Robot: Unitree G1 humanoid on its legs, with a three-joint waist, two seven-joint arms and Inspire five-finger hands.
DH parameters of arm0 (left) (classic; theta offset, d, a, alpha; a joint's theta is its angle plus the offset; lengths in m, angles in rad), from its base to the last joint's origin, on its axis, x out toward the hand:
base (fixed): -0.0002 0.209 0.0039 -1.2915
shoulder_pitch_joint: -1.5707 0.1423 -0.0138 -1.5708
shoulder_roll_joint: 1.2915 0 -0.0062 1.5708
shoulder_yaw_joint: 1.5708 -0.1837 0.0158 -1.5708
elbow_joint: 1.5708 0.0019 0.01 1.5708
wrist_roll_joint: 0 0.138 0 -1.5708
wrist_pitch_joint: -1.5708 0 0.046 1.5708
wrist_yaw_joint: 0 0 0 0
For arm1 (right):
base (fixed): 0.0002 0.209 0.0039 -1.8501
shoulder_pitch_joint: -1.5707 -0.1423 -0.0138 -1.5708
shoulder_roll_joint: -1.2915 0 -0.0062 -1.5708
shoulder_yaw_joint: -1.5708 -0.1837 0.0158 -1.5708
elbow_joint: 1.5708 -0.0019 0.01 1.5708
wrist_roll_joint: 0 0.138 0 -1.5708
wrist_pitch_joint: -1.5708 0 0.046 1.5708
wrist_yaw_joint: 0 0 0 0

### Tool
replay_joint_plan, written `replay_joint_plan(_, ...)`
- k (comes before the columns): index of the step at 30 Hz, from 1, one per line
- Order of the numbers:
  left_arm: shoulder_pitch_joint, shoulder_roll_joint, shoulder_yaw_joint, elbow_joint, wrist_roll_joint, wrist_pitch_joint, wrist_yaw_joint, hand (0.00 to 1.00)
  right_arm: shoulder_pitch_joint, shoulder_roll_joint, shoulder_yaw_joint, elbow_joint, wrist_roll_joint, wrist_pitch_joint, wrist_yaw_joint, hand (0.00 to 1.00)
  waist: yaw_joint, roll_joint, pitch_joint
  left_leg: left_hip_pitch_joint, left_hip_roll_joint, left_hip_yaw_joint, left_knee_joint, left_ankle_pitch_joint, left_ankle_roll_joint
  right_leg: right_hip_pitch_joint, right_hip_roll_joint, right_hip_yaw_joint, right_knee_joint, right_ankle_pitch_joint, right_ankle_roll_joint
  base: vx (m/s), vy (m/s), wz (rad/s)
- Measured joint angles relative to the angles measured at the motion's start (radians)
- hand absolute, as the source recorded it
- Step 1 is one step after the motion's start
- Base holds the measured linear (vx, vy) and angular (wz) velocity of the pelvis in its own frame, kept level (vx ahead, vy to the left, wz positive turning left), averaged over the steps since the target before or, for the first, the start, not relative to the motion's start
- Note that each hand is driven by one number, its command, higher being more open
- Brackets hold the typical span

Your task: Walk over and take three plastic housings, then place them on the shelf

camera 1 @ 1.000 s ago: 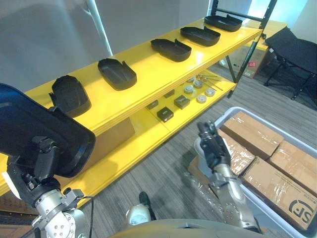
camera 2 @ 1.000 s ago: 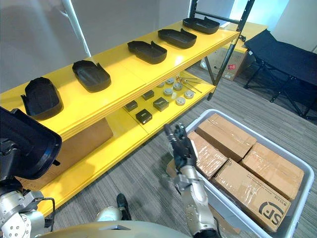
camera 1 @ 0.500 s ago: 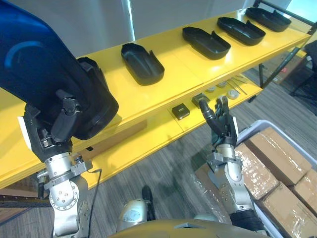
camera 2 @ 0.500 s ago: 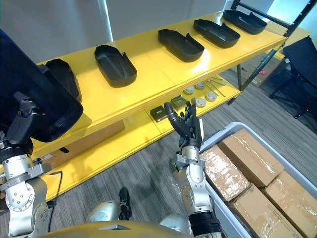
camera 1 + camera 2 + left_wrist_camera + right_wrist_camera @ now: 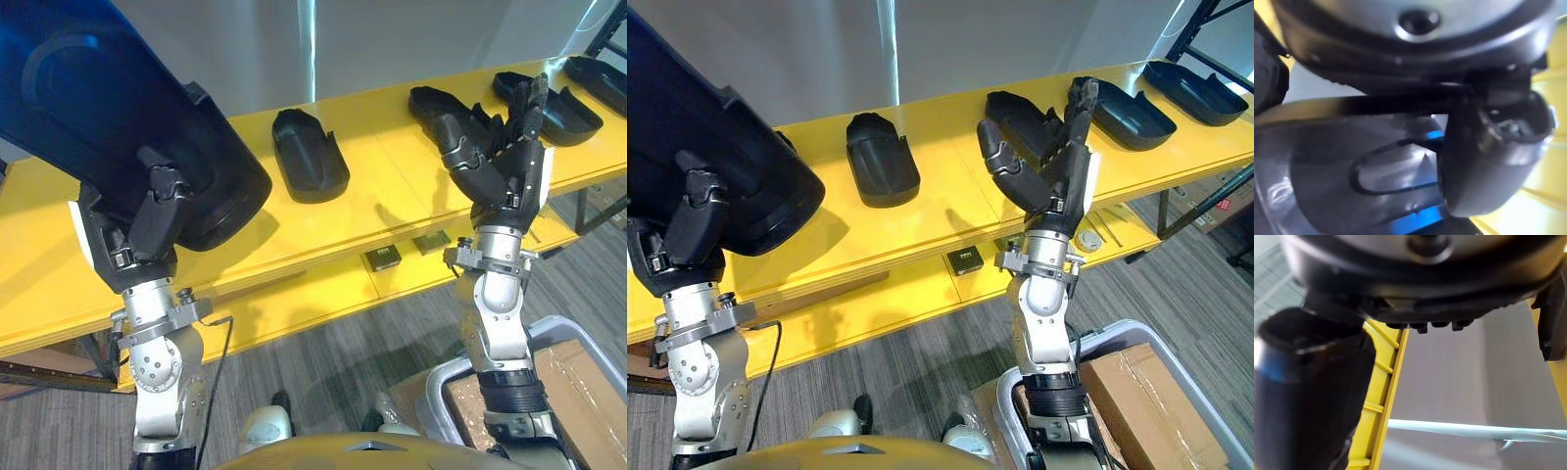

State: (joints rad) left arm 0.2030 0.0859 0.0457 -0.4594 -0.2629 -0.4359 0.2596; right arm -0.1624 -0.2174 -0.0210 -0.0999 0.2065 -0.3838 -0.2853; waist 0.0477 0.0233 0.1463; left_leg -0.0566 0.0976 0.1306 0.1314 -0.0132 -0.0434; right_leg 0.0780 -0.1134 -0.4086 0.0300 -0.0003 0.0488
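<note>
Our left hand (image 5: 137, 235) grips a housing (image 5: 108, 117), right hand (image 5: 505, 174) spread empty; we should lower it flat onto bare shelf (image 5: 382, 171).

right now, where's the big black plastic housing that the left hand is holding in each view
left eye view: upper left, the big black plastic housing clamped in the left hand
right eye view: upper left, housing above that hand
left wrist view: glossy dark housing wall just past the hand
shared landmark: the yellow shelf behind it
</note>
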Motion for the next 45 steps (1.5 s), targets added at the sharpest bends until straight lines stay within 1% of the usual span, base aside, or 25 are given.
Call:
replay_joint_plan(5, 0.037, -0.017, -0.002, -0.005, 0.028, 0.008, 0.006, 0.0, 0.055, 0.034, -0.007, 0.0, 0.028, -0.002, 0.069, 1.0, -0.013, 0.025, -0.002, -0.006, -0.02, 0.037, -0.038, 0.036, 0.0, 0.026, -0.011, -0.06, -0.015, -0.01, -0.001, 0.01, 0.001, 0.34)
replay_joint_plan(7, 0.047, -0.019, -0.033, 0.0, 0.029, 0.011, -0.009, 0.0, 0.069, 0.027, -0.027, -0.004, 0.023, -0.001, 0.061, 1.0, -0.032, 0.037, -0.003, -0.01, -0.034, 0.171, -0.057, 0.073, 0.033, 0.058, -0.038, -0.154, 0.001, -0.029, 0.006, -0.08, 0.062, 1.29)
replay_joint_plan(8, 0.045, -0.022, -0.053, 0.003, 0.029, 0.006, -0.012, 0.0, 0.085, 0.018, -0.046, -0.012, 0.006, -0.003, 0.052, 1.0, -0.034, 0.054, -0.007, -0.01, -0.008, 0.282, -0.046, 0.004, 0.06, 0.075, -0.046, -0.215, 0.022, -0.042, 0.006, -0.07, 0.118, 1.36)
replay_joint_plan(9, 0.045, -0.02, -0.064, 0.008, 0.03, -0.003, -0.01, 0.0, 0.101, 0.013, -0.047, -0.018, 0.001, -0.007, 0.045, 1.0, -0.031, 0.042, -0.003, -0.018, 0.026, 0.388, 0.025, -0.047, 0.071, 0.087, -0.069, -0.25, 0.03, -0.046, 0.008, -0.06, 0.14, 1.2)
replay_joint_plan(10, 0.045, -0.021, -0.066, 0.015, 0.029, -0.013, -0.007, 0.0, 0.102, 0.004, -0.047, -0.018, 0.001, -0.016, 0.041, 1.0, -0.022, 0.057, -0.006, -0.03, 0.056, 0.407, 0.08, -0.053, 0.084, 0.078, -0.086, -0.26, 0.062, -0.061, 0.019, -0.01, 0.157, 0.77)
replay_joint_plan(11, 0.048, -0.02, -0.065, 0.028, 0.029, -0.019, 0.0, 0.0, 0.102, -0.009, -0.045, -0.018, 0.002, -0.031, 0.037, 1.0, -0.014, 0.093, -0.014, -0.028, 0.078, 0.374, 0.1, -0.027, 0.038, 0.061, -0.105, -0.257, 0.13, -0.096, 0.042, -0.01, 0.138, 0.43)
replay_joint_plan(12, 0.048, -0.018, -0.063, 0.037, 0.026, -0.02, 0.001, 0.0, 0.105, -0.008, -0.045, -0.013, 0.006, -0.043, 0.035, 1.0, -0.018, 0.094, -0.013, -0.027, 0.058, 0.36, 0.095, -0.025, 0.044, 0.055, -0.124, -0.258, 0.163, -0.108, 0.047, -0.02, 0.199, 0.42)
replay_joint_plan(14, 0.072, -0.015, -0.057, 0.04, 0.003, -0.021, -0.004, 0.0, 0.105, 0.001, -0.044, -0.013, 0.005, -0.071, 0.032, 1.0, -0.021, 0.085, -0.012, -0.009, 0.009, 0.355, 0.038, -0.01, 0.065, 0.046, -0.169, -0.251, 0.195, -0.112, 0.047, -0.03, 0.197, 0.3)
replay_joint_plan(17, 0.099, -0.003, -0.043, 0.048, -0.052, -0.017, -0.046, 0.0, 0.107, 0.045, -0.04, -0.014, -0.003, -0.1, -0.005, 1.0, -0.021, 0.053, -0.005, 0.049, -0.065, 0.365, -0.103, 0.046, 0.086, 0.05, -0.203, -0.249, 0.188, -0.086, 0.079, -0.04, 0.173, 0.06)
replay_joint_plan(20, 0.12, 0.024, -0.041, 0.048, -0.088, -0.014, -0.095, 0.0, 0.113, 0.083, -0.014, -0.014, -0.003, -0.101, -0.029, 1.0, -0.026, 0.037, -0.004, 0.096, -0.097, 0.382, -0.212, 0.09, 0.093, 0.056, -0.196, -0.238, 0.141, -0.049, 0.074, -0.06, 0.129, -0.13)
replay_joint_plan(24, 0.12, 0.034, -0.049, 0.048, -0.089, 0.008, -0.086, 0.0, 0.163, 0.11, 0.036, -0.023, -0.015, -0.1, -0.023, 1.0, -0.029, 0.029, 0.0, 0.099, -0.107, 0.393, -0.22, 0.083, 0.104, 0.063, -0.182, -0.203, 0.091, -0.034, 0.07, -0.05, 0.079, -0.09)
replay_joint_plan(28, 0.12, 0.03, -0.091, 0.048, -0.085, 0.009, -0.048, 0.0, 0.189, 0.106, 0.043, -0.022, 0.005, -0.09, 0.008, 1.0, -0.042, 0.024, 0.013, -0.001, -0.07, 0.353, -0.051, 0.022, 0.102, 0.06, -0.155, -0.185, 0.054, -0.034, 0.072, -0.01, -0.024, 0.32)
replay_joint_plan(29, 0.121, 0.028, -0.108, 0.049, -0.085, 0.01, -0.038, 0.0, 0.188, 0.103, 0.043, -0.02, 0.017, -0.085, 0.02, 1.0, -0.039, 0.031, 0.03, -0.068, -0.027, 0.333, 0.088, -0.023, 0.099, 0.059, -0.144, -0.183, 0.052, -0.025, 0.085, -0.02, -0.034, 0.22)
replay_joint_plan(31, 0.127, 0.012, -0.11, 0.064, -0.085, 0.011, -0.031, 0.0, 0.186, 0.101, 0.052, 0.006, 0.019, -0.083, 0.044, 1.0, -0.021, 0.033, 0.045, -0.107, 0.014, 0.323, 0.175, -0.044, 0.082, 0.057, -0.127, -0.177, 0.052, -0.022, 0.087, -0.05, -0.027, 0.05)
replay_joint_plan(32, 0.139, -0.005, -0.107, 0.071, -0.085, 0.014, -0.027, 0.0, 0.185, 0.096, 0.06, 0.01, 0.018, -0.083, 0.064, 1.0, -0.022, 0.027, 0.051, -0.12, 0.005, 0.315, 0.174, -0.028, 0.058, 0.05, -0.141, -0.183, 0.061, -0.025, 0.083, -0.06, 0.001, 0.08)
replay_joint_plan(33, 0.144, -0.013, -0.115, 0.085, -0.085, 0.014, -0.027, 0.0, 0.183, 0.099, 0.053, 0.007, 0.02, -0.084, 0.082, 1.0, -0.024, -0.008, 0.068, -0.151, 0.015, 0.308, 0.257, -0.059, 0.086, 0.036, -0.189, -0.196, 0.085, -0.023, 0.085, -0.07, 0.02, 0.09)
replay_joint_plan(34, 0.144, -0.007, -0.12, 0.098, -0.084, 0.014, -0.028, 0.0, 0.183, 0.099, 0.052, 0.007, 0.024, -0.084, 0.086, 1.0, -0.024, -0.008, 0.069, -0.163, 0.051, 0.31, 0.319, -0.082, 0.101, 0.029, -0.205, -0.189, 0.098, -0.024, 0.085, -0.02, 0.032, 0.04)
replay_joint_plan(36, 0.151, -0.013, -0.137, 0.134, -0.084, 0.013, -0.031, 0.0, 0.177, 0.097, 0.059, 0.007, 0.06, -0.09, 0.089, 1.0, -0.034, -0.007, 0.08, -0.167, 0.159, 0.252, 0.395, -0.08, 0.037, 0.021, -0.241, -0.168, 0.141, -0.022, 0.087, -0.01, 0.151, -0.15)
replay_joint_plan(38, 0.151, -0.023, -0.163, 0.164, -0.08, 0.012, -0.019, 0.0, 0.154, 0.096, 0.074, 0.008, 0.092, -0.119, 0.085, 1.0, -0.036, 0.014, 0.08, -0.118, 0.219, 0.163, 0.361, -0.031, -0.037, -0.026, -0.302, -0.103, 0.197, -0.017, 0.139, 0.01, 0.492, -0.47)
replay_joint_plan(39, 0.148, -0.029, -0.173, 0.168, -0.069, 0.012, -0.028, 0.0, 0.143, 0.094, 0.076, 0.008, 0.091, -0.137, 0.073, 1.0, -0.047, 0.044, 0.078, -0.066, 0.213, 0.175, 0.31, -0.081, -0.105, -0.028, -0.33, -0.081, 0.195, 0.005, 0.179, 0.02, 0.72, -0.18)
replay_joint_plan(40, 0.126, -0.011, -0.171, 0.17, -0.044, 0.012, -0.034, 0.0, 0.146, 0.114, 0.077, 0.012, 0.087, -0.148, 0.053, 1.0, -0.051, 0.027, 0.085, -0.051, 0.174, 0.205, 0.309, -0.158, -0.127, -0.017, -0.378, -0.073, 0.178, 0.038, 0.205, -0.03, 0.76, 0.03)
replay_joint_plan(41, 0.107, 0.011, -0.167, 0.173, -0.038, 0.024, -0.029, 0.0, 0.15, 0.13, 0.093, 0.018, 0.061, -0.139, 0.017, 1.0, -0.04, -0.002, 0.096, -0.062, 0.141, 0.222, 0.338, -0.182, -0.097, -0.016, -0.408, -0.075, 0.149, 0.109, 0.18, -0.08, 0.566, 0.11)
replay_joint_plan(42, 0.106, 0.02, -0.16, 0.176, -0.042, 0.039, -0.029, 0.0, 0.154, 0.136, 0.116, 0.018, 0.036, -0.131, -0.003, 1.0, -0.03, -0.004, 0.097, -0.076, 0.133, 0.224, 0.359, -0.199, -0.078, -0.022, -0.409, -0.079, 0.132, 0.18, 0.158, -0.12, 0.653, -0.06)
replay_joint_plan(43, 0.113, 0.031, -0.151, 0.177, -0.042, 0.051, -0.033, 0.0, 0.163, 0.146, 0.148, 0.018, 0.013, -0.13, -0.021, 1.0, -0.017, -0.005, 0.097, -0.076, 0.125, 0.237, 0.357, -0.211, -0.058, -0.036, -0.411, -0.085, 0.117, 0.271, 0.105, -0.08, 0.455, -0.11)
replay_joint_plan(45, 0.126, 0.038, -0.132, 0.177, -0.043, 0.051, -0.05, 0.0, 0.176, 0.167, 0.178, 0.017, -0.031, -0.13, -0.032, 1.0, 0.005, -0.004, 0.098, -0.039, 0.112, 0.277, 0.284, -0.191, -0.027, -0.08, -0.407, -0.101, 0.143, 0.33, 0.023, -0.04, 0.377, -0.26)
